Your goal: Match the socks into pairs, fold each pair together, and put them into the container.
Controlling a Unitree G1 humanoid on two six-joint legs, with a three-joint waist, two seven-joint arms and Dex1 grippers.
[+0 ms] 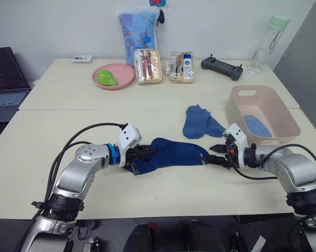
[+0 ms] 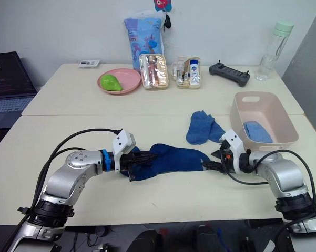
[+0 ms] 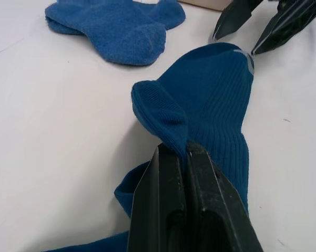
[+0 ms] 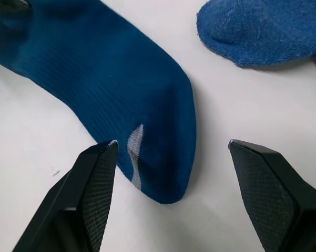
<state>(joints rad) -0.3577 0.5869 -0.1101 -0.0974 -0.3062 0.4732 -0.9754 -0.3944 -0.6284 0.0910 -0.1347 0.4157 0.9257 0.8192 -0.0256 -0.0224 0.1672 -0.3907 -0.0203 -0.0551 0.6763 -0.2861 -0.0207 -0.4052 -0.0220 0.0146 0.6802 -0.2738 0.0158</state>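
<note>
Left eye view: cream tabletop (image 1: 52,136) against a white wall (image 1: 52,26). Left gripper (image 1: 142,154) pinches the dark blue sock (image 1: 173,152); right gripper (image 1: 214,155) gapes at its toe. Pink container (image 1: 263,113) sits right.

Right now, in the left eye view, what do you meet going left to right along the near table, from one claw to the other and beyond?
Left claw shut on the dark blue sock → right claw, open at the sock's other end → pink container.
</note>
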